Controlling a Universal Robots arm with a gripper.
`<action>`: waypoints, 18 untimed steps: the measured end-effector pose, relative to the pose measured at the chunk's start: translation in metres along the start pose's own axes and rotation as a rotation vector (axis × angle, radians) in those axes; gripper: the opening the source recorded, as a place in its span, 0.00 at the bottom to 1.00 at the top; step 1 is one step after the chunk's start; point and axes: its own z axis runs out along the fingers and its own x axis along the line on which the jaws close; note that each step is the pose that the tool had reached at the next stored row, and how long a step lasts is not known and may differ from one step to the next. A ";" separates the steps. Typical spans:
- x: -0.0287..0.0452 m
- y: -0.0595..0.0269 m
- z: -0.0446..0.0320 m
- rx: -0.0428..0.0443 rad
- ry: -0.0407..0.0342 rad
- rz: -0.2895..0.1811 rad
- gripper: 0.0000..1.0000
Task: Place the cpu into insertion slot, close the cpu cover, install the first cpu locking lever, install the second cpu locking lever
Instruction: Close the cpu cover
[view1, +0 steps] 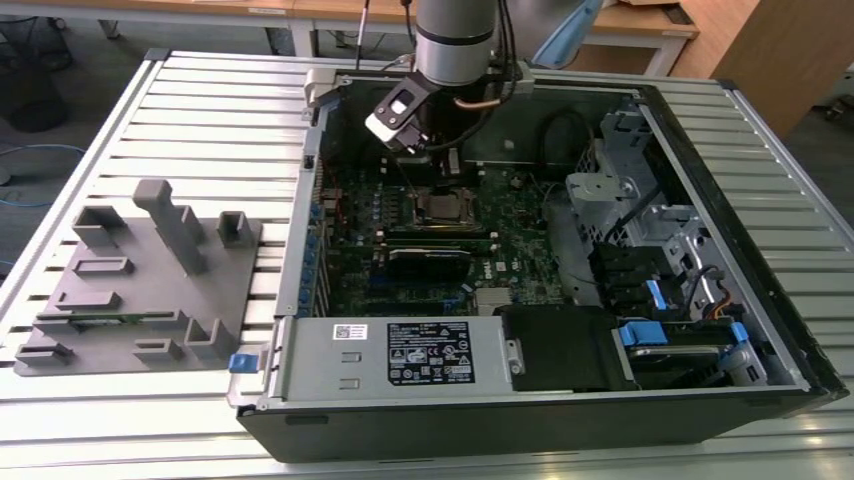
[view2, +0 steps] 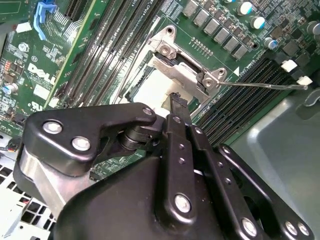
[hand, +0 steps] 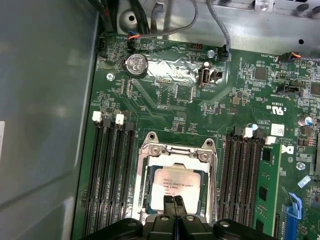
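The cpu lies flat in the insertion slot, its silver-grey top showing through the window of the cpu cover. The cover looks lowered around the chip; in the second wrist view its silvery plate borders the pale cpu. A thin wire locking lever sticks out sideways over the memory slots, unlatched. My gripper is shut with nothing between its fingers, its tip at the near edge of the cpu. In the exterior view the gripper reaches down into the case just above the socket.
Long black memory slots flank the socket on both sides. The case's grey metal wall is close by. A power supply sits at the case front, drive bays and cables at the exterior view's right, and a grey fixture on the table at its left.
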 end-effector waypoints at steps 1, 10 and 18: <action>0.0000 0.0000 0.0000 0.0000 0.0000 0.000 0.10; 0.0000 0.0000 0.0003 -0.0047 0.0054 -0.116 0.10; 0.0001 0.0000 0.0006 -0.0094 0.0106 -0.232 0.10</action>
